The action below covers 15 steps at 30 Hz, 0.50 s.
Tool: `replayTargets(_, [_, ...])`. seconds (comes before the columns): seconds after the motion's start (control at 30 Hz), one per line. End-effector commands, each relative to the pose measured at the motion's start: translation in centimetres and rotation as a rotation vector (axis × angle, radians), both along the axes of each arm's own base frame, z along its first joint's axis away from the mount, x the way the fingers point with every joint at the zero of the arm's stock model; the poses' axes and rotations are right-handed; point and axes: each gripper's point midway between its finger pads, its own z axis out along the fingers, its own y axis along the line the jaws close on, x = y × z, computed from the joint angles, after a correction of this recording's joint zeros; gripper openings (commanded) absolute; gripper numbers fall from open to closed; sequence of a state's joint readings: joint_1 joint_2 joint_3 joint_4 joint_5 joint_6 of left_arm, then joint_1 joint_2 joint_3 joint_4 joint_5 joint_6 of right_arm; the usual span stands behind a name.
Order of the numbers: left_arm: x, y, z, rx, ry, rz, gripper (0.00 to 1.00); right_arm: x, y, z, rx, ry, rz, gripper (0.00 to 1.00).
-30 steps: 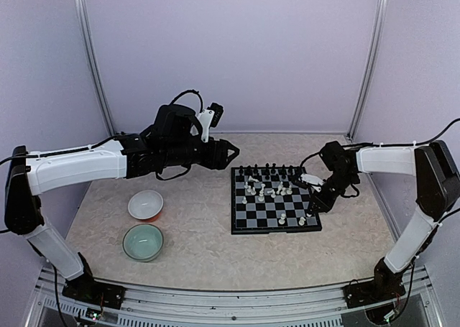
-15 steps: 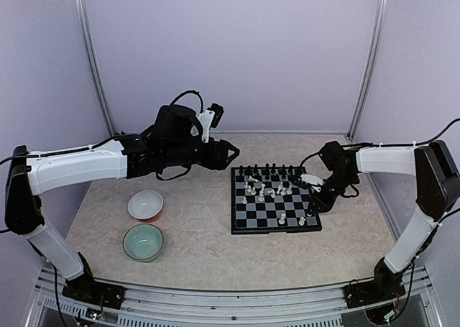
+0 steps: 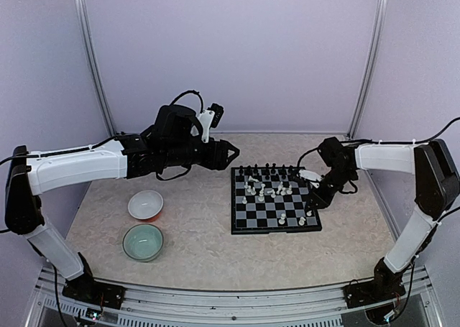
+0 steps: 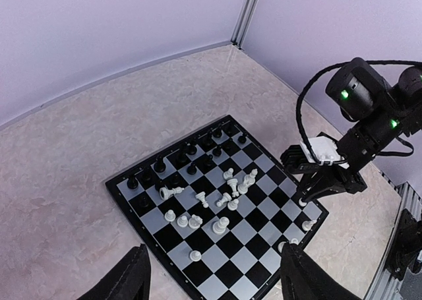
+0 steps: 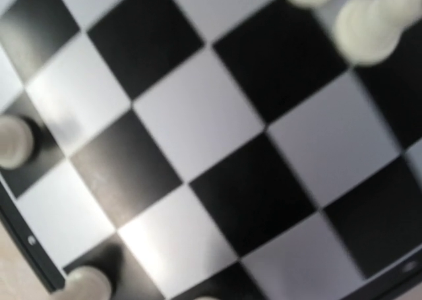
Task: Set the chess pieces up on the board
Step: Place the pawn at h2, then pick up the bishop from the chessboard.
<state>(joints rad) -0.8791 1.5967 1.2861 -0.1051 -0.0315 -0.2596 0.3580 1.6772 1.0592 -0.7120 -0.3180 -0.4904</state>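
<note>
The board [image 3: 235, 231] lies right of centre, but near the middle in the left wrist view [image 4: 120, 182]. Black chess pieces [image 3: 266, 172] stand along its far rows [image 4: 179, 160]. White chess pieces [image 3: 267, 192] are scattered mid-board, some lying down [image 4: 223, 198]. My right gripper [image 3: 310, 210] points down at the board's right edge; in the left wrist view [image 4: 304, 200] its tips are opening round a small white piece. The right wrist view shows blurred squares [image 5: 198, 115] very close, no fingers. My left gripper [image 3: 233, 153] hovers open and empty above the board's far left, its fingers [image 4: 125, 277] spread wide.
A white bowl [image 3: 145, 205] and a pale green bowl [image 3: 143, 241] stand on the table left of the board. Frame posts and walls close the back and sides. A few white pieces [image 3: 302, 221] stand near the board's near right corner.
My right gripper has shifted slightly up and left along the board's right edge. The left arm has not moved.
</note>
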Motion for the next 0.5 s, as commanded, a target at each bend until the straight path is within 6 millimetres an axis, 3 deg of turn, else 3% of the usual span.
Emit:
replayTargets(0.0, [-0.1,-0.6,1.2,-0.006,-0.025,-0.014,0.67,2.0,1.5,2.8,0.046,-0.074,0.028,0.22])
replayTargets(0.23, [-0.1,-0.6,1.3,-0.007,-0.028,-0.014,0.67,5.6,2.9,3.7,0.068,-0.113,0.017,0.22])
replayTargets(0.47, [-0.1,-0.7,1.3,-0.007,-0.026,-0.016,0.67,7.9,4.7,3.1,0.081,-0.104,0.028,0.22])
